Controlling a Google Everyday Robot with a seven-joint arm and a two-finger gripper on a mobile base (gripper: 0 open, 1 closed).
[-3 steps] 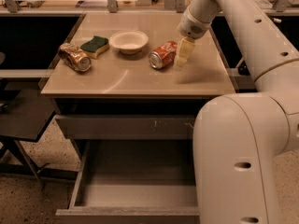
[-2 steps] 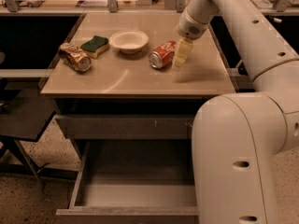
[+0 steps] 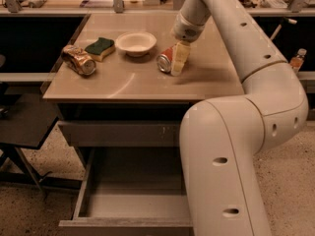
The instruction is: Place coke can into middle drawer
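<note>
The coke can [image 3: 166,61] lies on its side on the cabinet top, right of centre, silver end facing front-left. My gripper [image 3: 179,59] is down at the can's right part and covers it from the front; the can rests on the top. The middle drawer [image 3: 84,186] is pulled out below, low in the view, its grey floor bare. My arm hides the drawer's right part.
A white bowl [image 3: 136,43] stands just left of the can. A green sponge [image 3: 100,48] and a brownish-gold can [image 3: 78,60] lie further left. A shut grey drawer front [image 3: 118,133] sits above the open drawer. A dark side table [image 3: 24,122] stands at left.
My gripper has moved left and slightly down, from beside the can's right side to over the can itself. The can, bowl and drawer have stayed put.
</note>
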